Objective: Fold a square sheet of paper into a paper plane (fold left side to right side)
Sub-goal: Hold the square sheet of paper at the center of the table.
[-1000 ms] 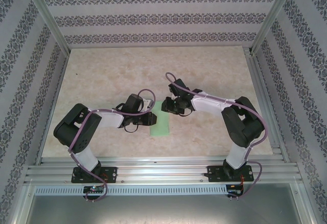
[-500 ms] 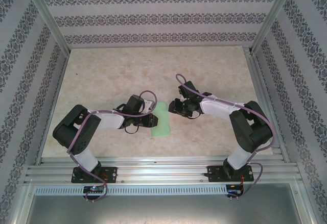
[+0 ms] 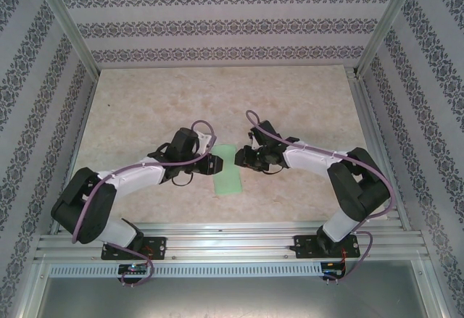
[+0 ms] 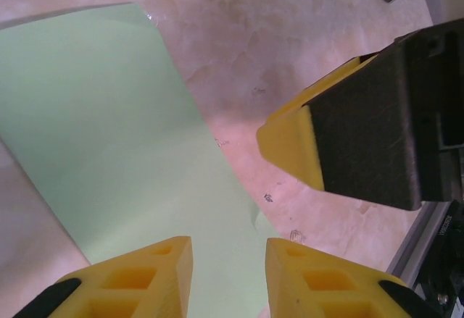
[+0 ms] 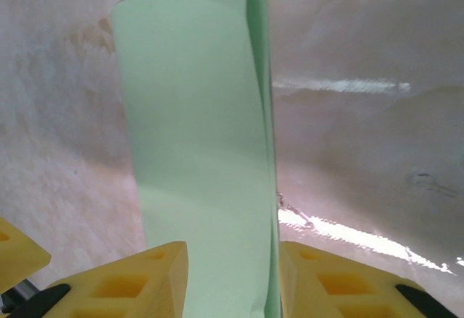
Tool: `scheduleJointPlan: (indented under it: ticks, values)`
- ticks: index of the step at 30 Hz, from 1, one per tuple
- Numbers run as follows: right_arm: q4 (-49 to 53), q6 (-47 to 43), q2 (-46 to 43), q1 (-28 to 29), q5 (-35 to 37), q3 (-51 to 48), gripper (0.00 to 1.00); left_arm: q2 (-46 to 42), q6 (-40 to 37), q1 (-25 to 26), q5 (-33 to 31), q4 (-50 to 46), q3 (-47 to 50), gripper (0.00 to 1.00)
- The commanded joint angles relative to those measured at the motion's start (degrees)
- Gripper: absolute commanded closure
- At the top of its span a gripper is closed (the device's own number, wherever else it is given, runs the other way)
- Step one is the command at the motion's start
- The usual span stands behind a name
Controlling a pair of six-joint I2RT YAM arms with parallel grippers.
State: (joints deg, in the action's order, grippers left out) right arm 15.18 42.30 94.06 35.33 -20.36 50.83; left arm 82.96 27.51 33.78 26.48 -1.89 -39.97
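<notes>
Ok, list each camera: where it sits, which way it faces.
Top: above and behind, looking down at table; left arm, right arm show.
Right wrist: on right arm, facing down at paper; right gripper shows.
Left wrist: on left arm, facing down at paper; left gripper shows, plus right gripper's finger.
All share the paper.

Green strip between two grippers
The square sheet of paper (image 3: pixel 228 172), now a narrow strip, lies on the table (image 3: pixel 145 101); left gripper (image 3: pixel 215 163) and right gripper (image 3: pixel 240 159) flank its far end
</notes>
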Motion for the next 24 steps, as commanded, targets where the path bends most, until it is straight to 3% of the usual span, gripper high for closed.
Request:
scheduleJointPlan:
  ticks: [1, 10, 24]
  values:
    - [-2.3, 0.2, 2.6, 1.8, -1.7, 2.7, 0.66, -1.4, 2.3, -0.3, 1.7, 0.7, 2.3, 0.7]
    - [-3.2, 1.1, 12.9, 3.8, -3.2, 13.7, 0.76, 0.7, 3.8, -0.1, 5.4, 7.8, 7.4, 0.75]
    - [-2.7, 1.9, 23.1, 4.3, -4.5, 21.3, 0.79, 6.0, 3.4, 0.5, 5.9, 11.6, 6.7, 0.76]
